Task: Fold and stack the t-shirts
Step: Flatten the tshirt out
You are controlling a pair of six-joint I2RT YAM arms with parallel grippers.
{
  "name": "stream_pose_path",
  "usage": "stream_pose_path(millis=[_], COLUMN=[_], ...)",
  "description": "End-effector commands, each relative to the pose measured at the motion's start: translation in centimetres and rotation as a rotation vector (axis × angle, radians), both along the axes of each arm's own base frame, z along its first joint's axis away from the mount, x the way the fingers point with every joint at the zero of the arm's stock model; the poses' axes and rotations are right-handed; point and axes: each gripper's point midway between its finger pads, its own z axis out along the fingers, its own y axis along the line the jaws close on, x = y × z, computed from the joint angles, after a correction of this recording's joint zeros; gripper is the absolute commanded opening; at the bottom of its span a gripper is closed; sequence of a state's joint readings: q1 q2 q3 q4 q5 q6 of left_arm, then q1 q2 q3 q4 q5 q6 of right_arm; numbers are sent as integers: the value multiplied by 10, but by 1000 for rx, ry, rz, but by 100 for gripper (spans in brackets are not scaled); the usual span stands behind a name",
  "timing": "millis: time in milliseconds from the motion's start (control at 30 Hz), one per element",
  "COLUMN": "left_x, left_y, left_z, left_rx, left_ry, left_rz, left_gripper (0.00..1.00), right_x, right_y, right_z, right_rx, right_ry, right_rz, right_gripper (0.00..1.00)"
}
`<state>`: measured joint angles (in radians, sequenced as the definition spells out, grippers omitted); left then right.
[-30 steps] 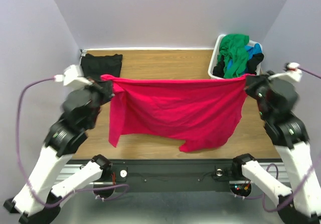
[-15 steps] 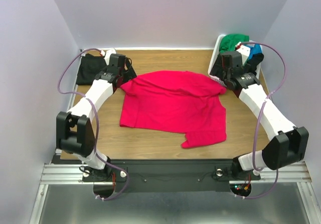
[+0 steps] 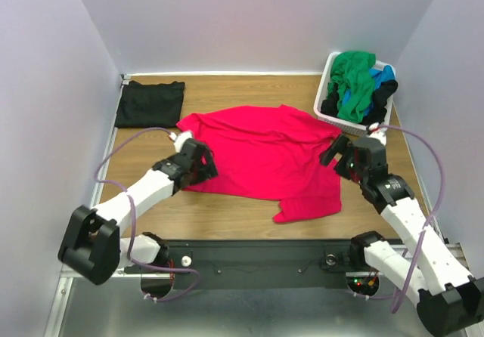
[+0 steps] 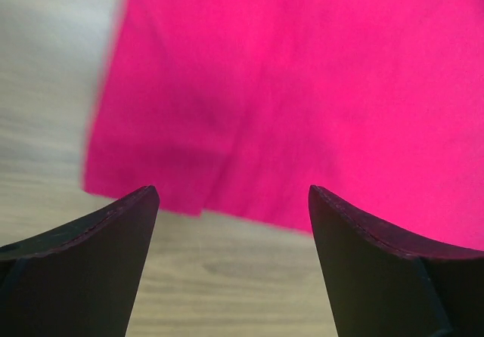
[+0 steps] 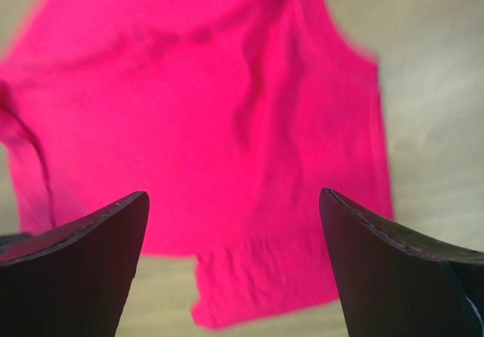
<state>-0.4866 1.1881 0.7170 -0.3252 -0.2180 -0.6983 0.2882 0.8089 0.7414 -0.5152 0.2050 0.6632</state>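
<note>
Now the pinkish-red t-shirt (image 3: 261, 152) lies spread flat across the middle of the table (image 3: 249, 95). The left gripper (image 3: 201, 163) is at its left edge and the right gripper (image 3: 333, 151) at its right edge, both with fingers wide apart, holding nothing. A folded black t-shirt (image 3: 150, 103) lies far left. Green, blue and black shirts (image 3: 355, 84) fill the white basket (image 3: 324, 84) far right.

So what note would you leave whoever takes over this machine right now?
Left end effector: open, empty, at the left edge of the pinkish-red cloth t-shirt.
Right end effector: open, empty, at its right edge.
Red shirt lies spread, unfolded, on the wooden table.
Done: black cloth shirt looks folded, far-left corner.
Left: fold and stack the red one; green, blue and black shirts wait in the white plastic basket.
</note>
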Motion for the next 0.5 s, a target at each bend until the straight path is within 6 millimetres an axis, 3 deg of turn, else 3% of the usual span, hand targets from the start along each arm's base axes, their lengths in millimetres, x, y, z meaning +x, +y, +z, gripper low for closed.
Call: stream_pose_path(millis=[0, 67, 133, 233, 333, 467], left_x=[-18, -29, -33, -31, -25, -22], left_y=[-22, -4, 6, 9, 4, 9], left_z=[-25, -48, -59, -63, -62, -61], left_rx=[-28, 50, 103, 127, 118, 154], left_ry=[68, 144, 182, 187, 183, 179], left_rz=[-24, 45, 86, 108, 102, 111], left_gripper=[87, 85, 84, 79, 65, 49], right_x=[-28, -40, -47, -57, -64, -66], right_y=[23, 21, 24, 20, 19, 23], right_z=[-36, -50, -61, -81, -93, -92], right_rx=[132, 136, 140, 116, 110, 131], right_ry=[116, 156, 194, 263, 295, 298], right_rz=[83, 77, 101, 98, 96, 109], right_gripper=[100, 100, 100, 100, 100, 100])
